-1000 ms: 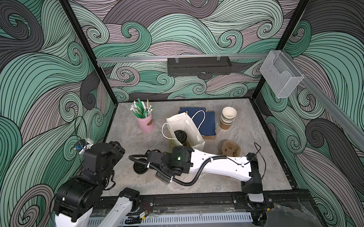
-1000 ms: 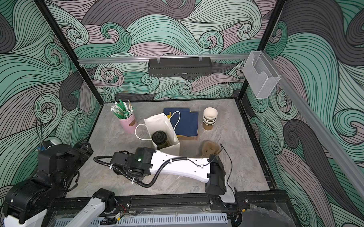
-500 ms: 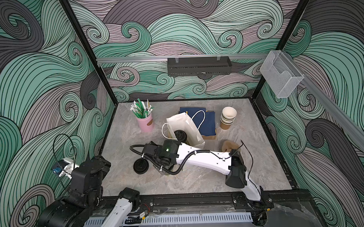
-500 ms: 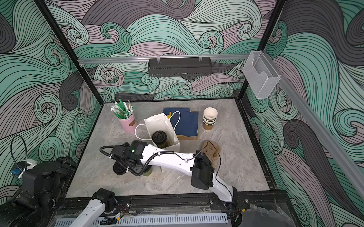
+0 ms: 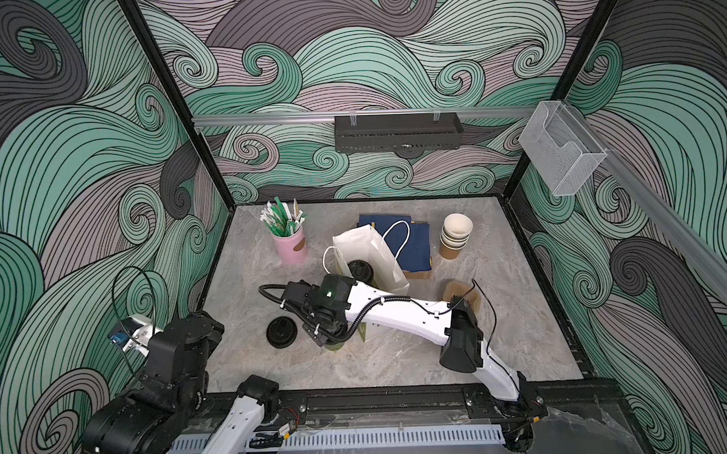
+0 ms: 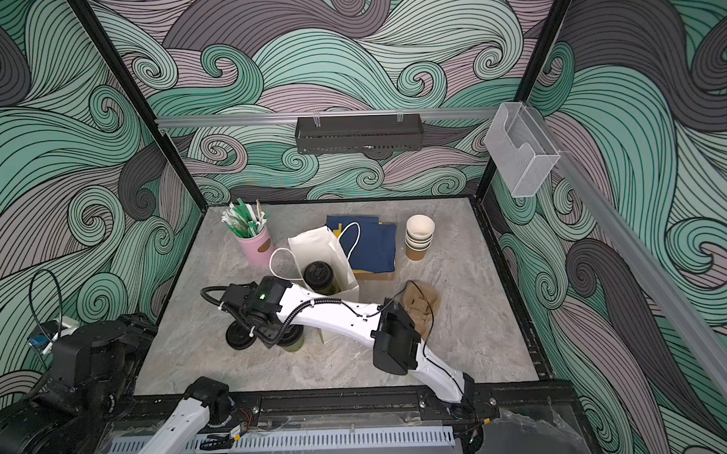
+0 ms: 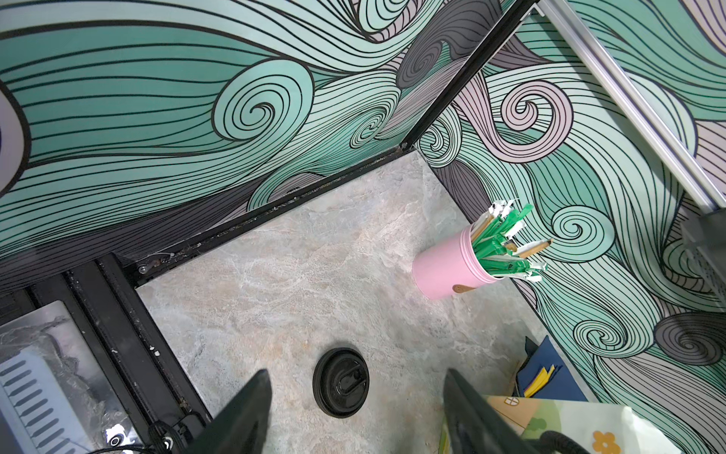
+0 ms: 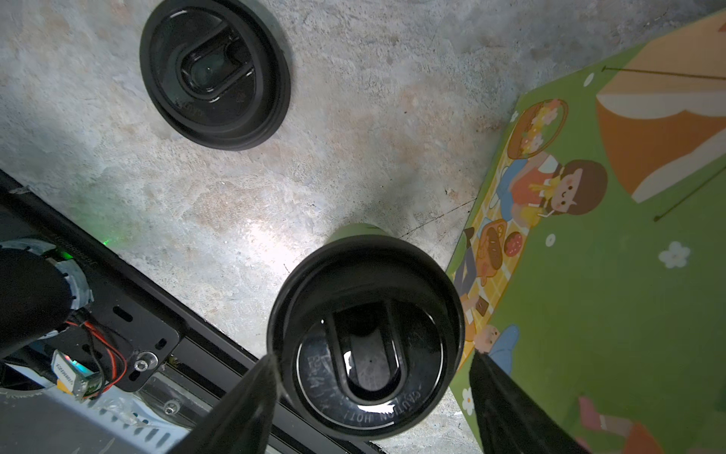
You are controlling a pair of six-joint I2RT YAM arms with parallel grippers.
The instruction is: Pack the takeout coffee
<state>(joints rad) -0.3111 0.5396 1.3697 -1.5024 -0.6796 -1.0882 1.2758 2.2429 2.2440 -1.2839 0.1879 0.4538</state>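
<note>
One takeout coffee point(image 8: 365, 338), an olive-green cup with a black sip lid, stands on the table beside the bag, mostly under my right wrist in both top views point(image 5: 336, 344) point(image 6: 293, 343). My right gripper point(image 8: 373, 355) is open and straddles its lid. One fingertip point(image 8: 255, 393) is at the rim and the other point(image 8: 506, 405) stands a little off it. A second lidded cup point(image 5: 359, 269) point(image 6: 318, 275) sits inside the open white paper bag point(image 5: 370, 244) point(image 6: 312, 242). My left gripper point(image 7: 356, 371) hangs open and empty, high above the table at the front left.
A loose black lid point(image 5: 281, 331) point(image 7: 341, 382) point(image 8: 214, 74) lies left of the cup. At the back stand a pink holder of stirrers point(image 5: 289, 243), navy napkins point(image 5: 414, 243) and stacked lidless cups point(image 5: 453, 237). A brown cardboard piece point(image 5: 460, 293) lies right of the bag. The bag's illustrated side point(image 8: 589, 275) is close to the right finger.
My left arm has drawn back toward the front left corner. The right arm has pulled its elbow inward and its wrist has shifted slightly left. The loose lid, partly hidden a second ago, now shows more.
</note>
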